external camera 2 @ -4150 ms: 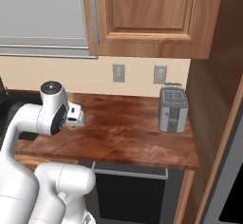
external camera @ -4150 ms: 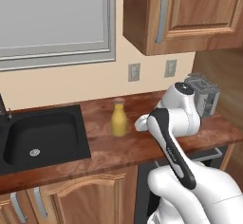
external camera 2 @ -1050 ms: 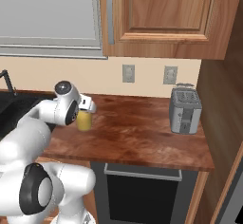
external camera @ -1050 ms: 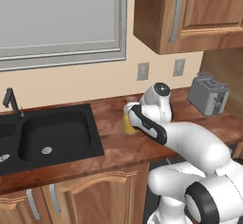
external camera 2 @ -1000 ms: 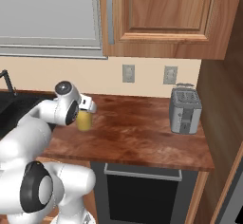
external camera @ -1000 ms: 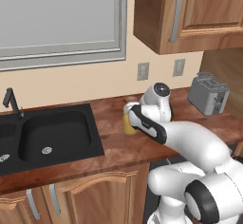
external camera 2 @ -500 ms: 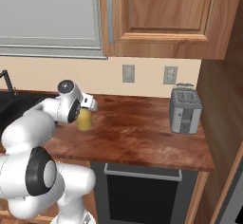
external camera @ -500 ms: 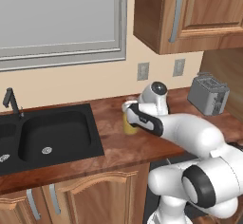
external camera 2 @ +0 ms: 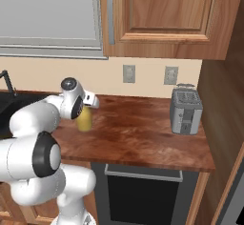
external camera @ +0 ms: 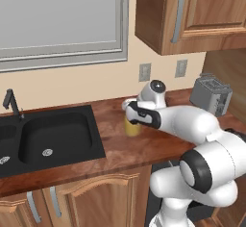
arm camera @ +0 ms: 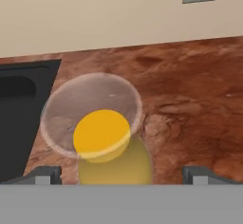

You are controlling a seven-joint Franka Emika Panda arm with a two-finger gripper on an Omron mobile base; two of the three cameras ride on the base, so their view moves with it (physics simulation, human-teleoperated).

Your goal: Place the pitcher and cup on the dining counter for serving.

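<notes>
Where the left base view looks down, we see pitcher (external camera: pixel 133 126) upright on worktop (external camera: pixel 144 144), right of sink (external camera: pixel 48 134), arm over it | right base: pitcher (external camera 2: pixel 85 119) behind wrist, toaster (external camera 2: pixel 186 110) well apart | hand: tool (arm camera: pixel 121 173) spread wide, fingertips (arm camera: pixel 45 174) flanking pitcher (arm camera: pixel 102 135), gripping nothing

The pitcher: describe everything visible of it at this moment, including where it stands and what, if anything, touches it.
The pitcher is a clear glass carafe holding yellow-orange liquid. It stands upright on the reddish-brown wood worktop, just right of the black sink and short of the wall outlets. In the hand view its round clear mouth rim shows from above, with the yellow contents beneath. The gripper is above it with its jaws open, one dark tip on either side of the body; no contact is visible. In both base views the arm covers its neck.
</notes>
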